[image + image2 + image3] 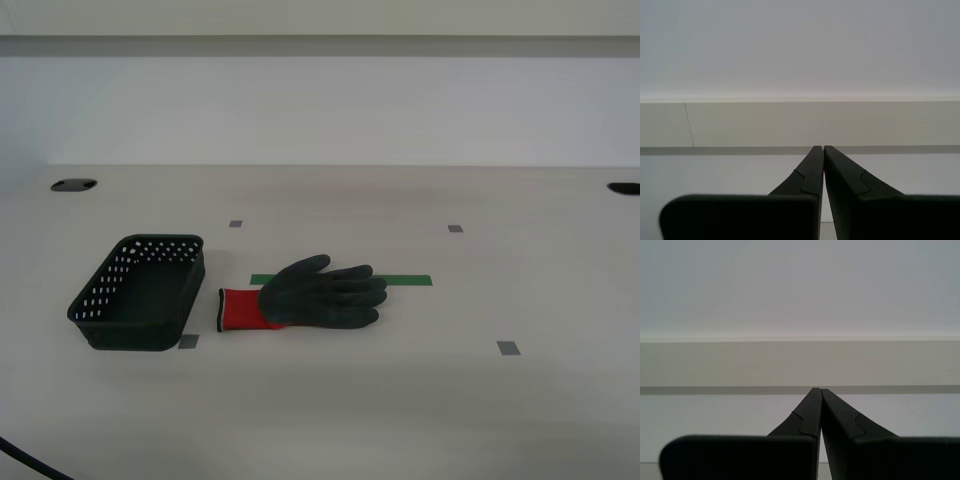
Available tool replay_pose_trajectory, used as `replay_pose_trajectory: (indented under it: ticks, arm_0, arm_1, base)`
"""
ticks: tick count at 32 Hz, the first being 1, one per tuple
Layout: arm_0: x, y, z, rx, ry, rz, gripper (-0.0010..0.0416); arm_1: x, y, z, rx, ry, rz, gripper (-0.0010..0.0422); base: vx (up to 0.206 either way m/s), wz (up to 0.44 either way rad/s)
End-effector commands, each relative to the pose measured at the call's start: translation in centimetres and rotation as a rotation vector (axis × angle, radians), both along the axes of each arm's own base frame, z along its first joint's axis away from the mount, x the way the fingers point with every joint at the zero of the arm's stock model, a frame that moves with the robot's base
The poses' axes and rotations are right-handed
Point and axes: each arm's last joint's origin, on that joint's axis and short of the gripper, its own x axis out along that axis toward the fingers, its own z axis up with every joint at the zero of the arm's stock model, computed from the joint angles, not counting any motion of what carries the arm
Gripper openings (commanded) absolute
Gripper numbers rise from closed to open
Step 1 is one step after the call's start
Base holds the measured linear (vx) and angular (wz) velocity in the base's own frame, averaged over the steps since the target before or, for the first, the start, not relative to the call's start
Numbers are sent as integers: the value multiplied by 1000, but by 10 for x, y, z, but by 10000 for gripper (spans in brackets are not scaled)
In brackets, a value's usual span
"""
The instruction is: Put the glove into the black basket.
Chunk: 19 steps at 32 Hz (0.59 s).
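The glove (318,294) lies flat on the table in the exterior view, dark grey fingers toward the exterior view's right, red cuff toward the basket. The black basket (142,292) stands just to the exterior view's left of the cuff, with nothing seen inside. No arm shows in the exterior view. My first gripper (819,390) is shut and empty, pointing at a pale wall. My second gripper (823,147) is shut and empty, facing the same wall. Neither wrist view shows the glove or the basket.
A green tape strip (405,280) lies behind the glove. Small grey tape squares (508,348) mark the pale table. Dark cable holes (73,185) sit near the back corners. A black cable (25,460) crosses the front corner at the exterior view's left.
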Motion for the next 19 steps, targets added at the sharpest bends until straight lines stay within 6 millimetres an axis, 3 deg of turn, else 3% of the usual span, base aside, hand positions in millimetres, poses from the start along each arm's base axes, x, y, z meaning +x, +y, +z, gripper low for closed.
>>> replay_pose_trajectory:
  ticks: [1,19]
  arm_0:
    - [0,0,1,0,-4,0,0]
    - [0,0,1,0,-4,0,1]
  arm_1:
    - [0,0,1,1,-4,-2,0]
    - [0,0,1,1,-6,-3,0]
  base:
    - [0,0]
    - [0,0]
